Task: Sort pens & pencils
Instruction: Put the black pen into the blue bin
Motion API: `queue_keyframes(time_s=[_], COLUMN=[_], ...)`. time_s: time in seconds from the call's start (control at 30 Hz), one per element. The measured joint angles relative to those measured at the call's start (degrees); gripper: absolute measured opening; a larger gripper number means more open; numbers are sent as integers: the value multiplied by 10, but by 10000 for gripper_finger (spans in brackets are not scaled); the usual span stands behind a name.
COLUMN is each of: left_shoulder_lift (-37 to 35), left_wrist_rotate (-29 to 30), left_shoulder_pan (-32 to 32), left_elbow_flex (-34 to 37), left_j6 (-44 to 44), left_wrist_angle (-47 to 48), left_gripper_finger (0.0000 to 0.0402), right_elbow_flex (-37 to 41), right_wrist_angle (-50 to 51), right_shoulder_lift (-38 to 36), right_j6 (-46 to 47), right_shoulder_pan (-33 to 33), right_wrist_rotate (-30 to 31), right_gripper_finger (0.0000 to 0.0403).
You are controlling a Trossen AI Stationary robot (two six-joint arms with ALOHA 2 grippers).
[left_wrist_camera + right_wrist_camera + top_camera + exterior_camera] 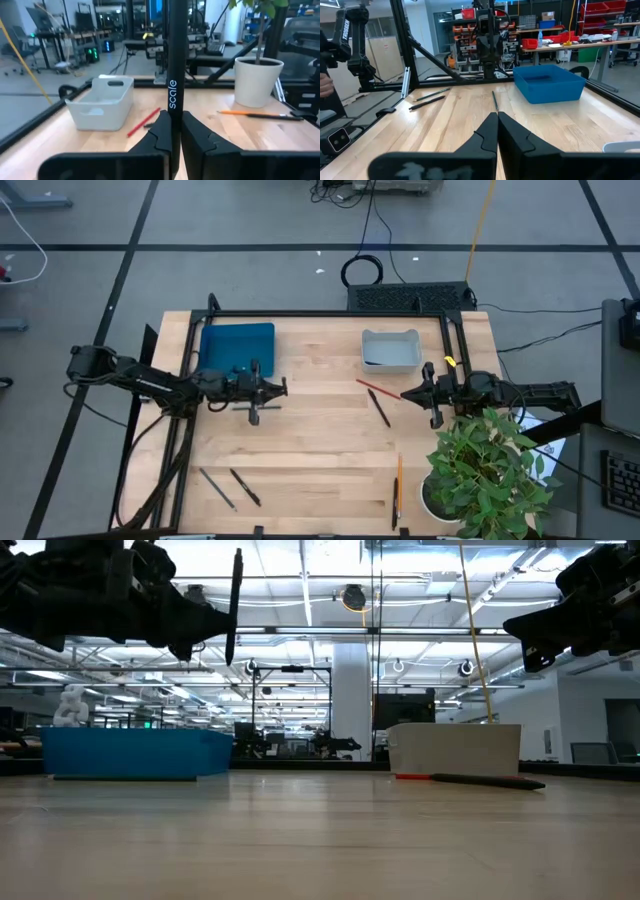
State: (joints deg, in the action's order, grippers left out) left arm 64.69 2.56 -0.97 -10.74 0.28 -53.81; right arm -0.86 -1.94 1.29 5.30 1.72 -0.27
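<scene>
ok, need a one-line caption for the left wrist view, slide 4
Left gripper holds a black pen upright above the table, with the white bin and a red pencil beyond.

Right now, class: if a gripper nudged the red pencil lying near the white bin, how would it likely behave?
The red pencil is slim and straight, so it probably stays stiff and slides or rolls easily on the smooth wooden table. It looks light. Lying flat, it gives fingers little height to pinch.
</scene>
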Motion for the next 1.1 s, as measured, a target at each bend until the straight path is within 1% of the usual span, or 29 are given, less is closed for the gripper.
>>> queue_keyframes(time_s=[0.1, 0.17, 0.33, 0.47, 0.5, 0.57, 0.7, 0.83, 0.9, 0.97, 1.1], left_shoulder_lift=[0, 0, 0, -4, -7, -11, -36, -71, -89, -105, -127], left_wrist_rotate=[-6, -7, -8, -7, -7, -7, -6, -7, -7, -6, -7], left_shoulder_pan=[0, 0, 0, 2, 3, 7, 18, 30, 34, 37, 36], left_elbow_flex=[0, 0, 0, 0, -1, -1, -1, -1, -1, -1, -1], left_j6=[0, 0, 0, -8, -8, -11, -17, -17, -17, -16, -8], left_wrist_angle=[1, 1, 1, 2, 1, 2, 5, 55, 86, 115, 132], left_gripper_finger=[16, 16, 16, 20, 20, 18, 16, 16, 16, 16, 16], right_elbow_flex=[0, 0, 0, 0, -3, -17, -69, -117, -126, -131, -133], right_wrist_angle=[-15, -54, -223, -363, -387, -401, -369, -382, -389, -444, -580], right_shoulder_lift=[0, 1, 20, 77, 98, 147, 279, 411, 474, 532, 630], right_j6=[15, 44, -6, -39, -44, -46, -35, -44, -58, -63, -56], right_shoulder_pan=[0, 0, 0, -6, -9, -17, -37, -56, -58, -58, -59], right_wrist_rotate=[1, 2, 2, 20, 26, 35, 37, 31, 10, -15, -43], right_gripper_finger=[0, 0, 0, 0, 0, 0, 0, 0, 0, 0, 0])
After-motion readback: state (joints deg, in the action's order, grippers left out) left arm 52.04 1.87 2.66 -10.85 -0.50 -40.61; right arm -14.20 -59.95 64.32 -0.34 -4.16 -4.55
